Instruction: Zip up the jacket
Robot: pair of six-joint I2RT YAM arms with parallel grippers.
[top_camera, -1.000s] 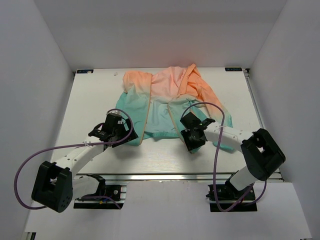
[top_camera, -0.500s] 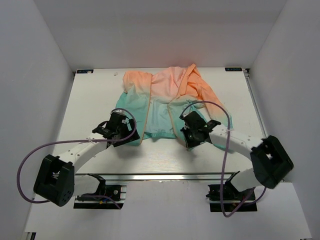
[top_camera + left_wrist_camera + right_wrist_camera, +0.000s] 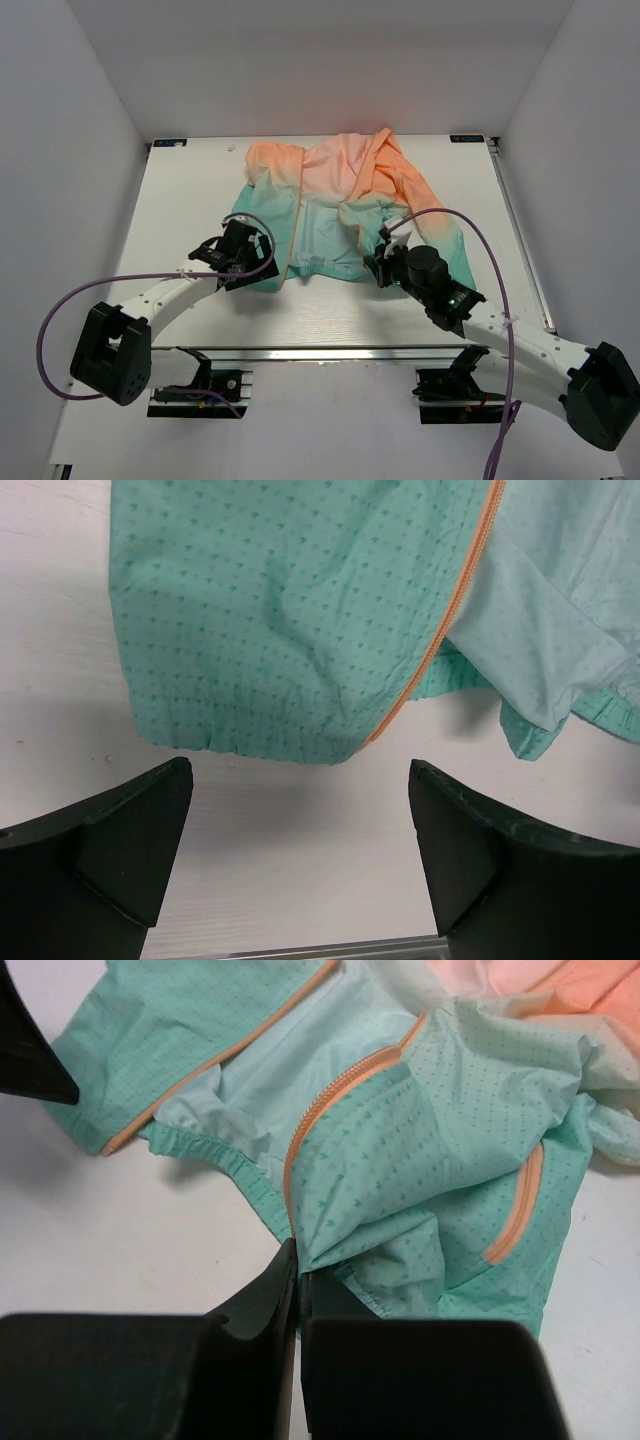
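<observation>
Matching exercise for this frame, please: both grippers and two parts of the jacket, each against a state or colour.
Things:
1. left gripper
2. right gripper
3. hem
4. shoulders

States and colours:
A. peach-orange
B. shut on the jacket
C. open
D. teal

Pairs: 1-C, 2-B, 3-D, 4-A
</observation>
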